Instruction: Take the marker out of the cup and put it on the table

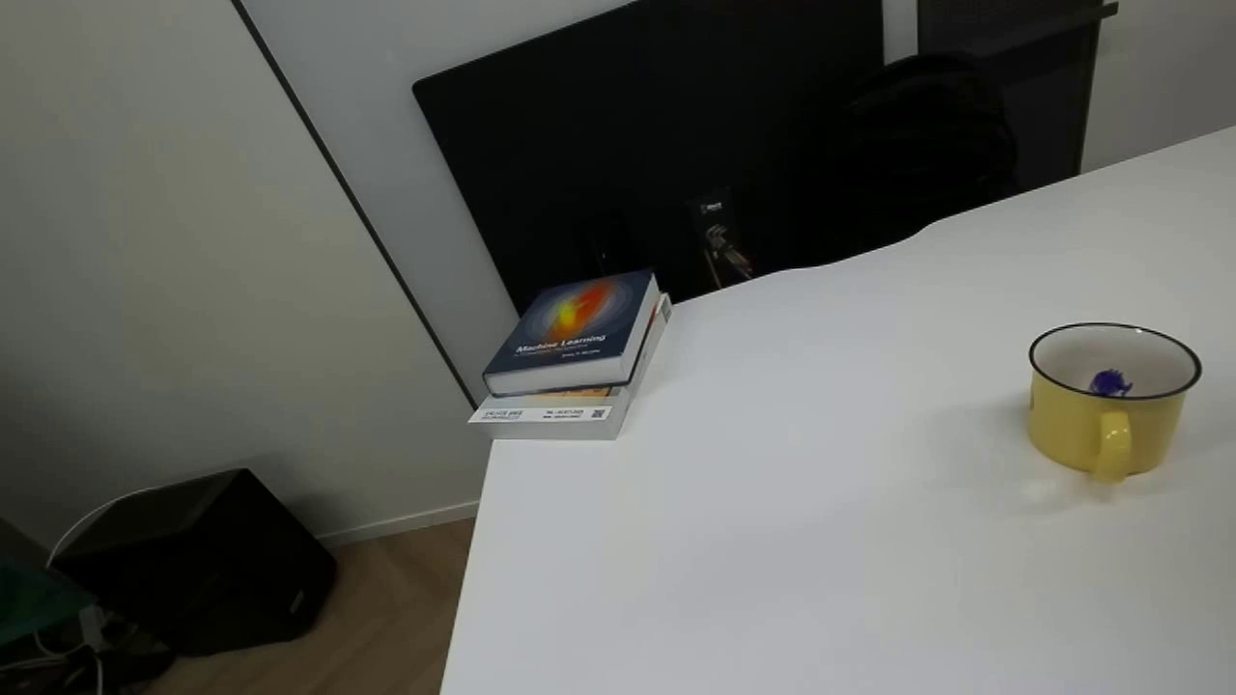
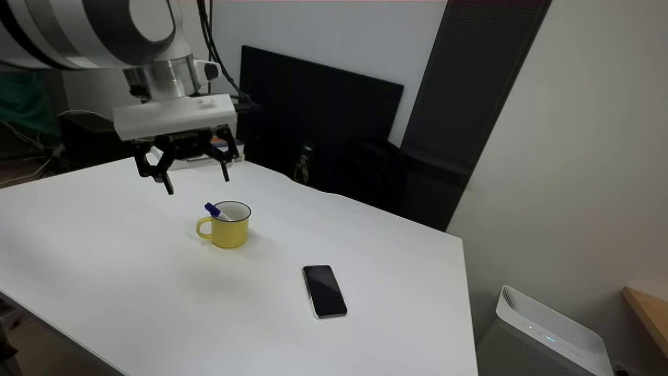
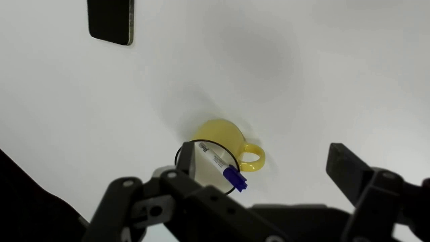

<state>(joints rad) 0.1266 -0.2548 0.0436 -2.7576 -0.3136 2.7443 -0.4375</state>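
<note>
Fine print (image 3: 220, 160) on marker (image 3: 223, 166), seemingly illegible

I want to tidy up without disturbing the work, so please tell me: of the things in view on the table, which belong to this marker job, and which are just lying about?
For the job:
yellow cup
blue-capped marker, leaning in the cup
white table, where the marker should go

Just lying about:
phone
stacked books, at the table's edge

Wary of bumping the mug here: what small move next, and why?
I'd probably shift the open jaws leftward in the wrist view, before lowering: the purple-blue cap of the marker appears nearer the picture-left jaw, which partly hides the yellow mug there.
</note>
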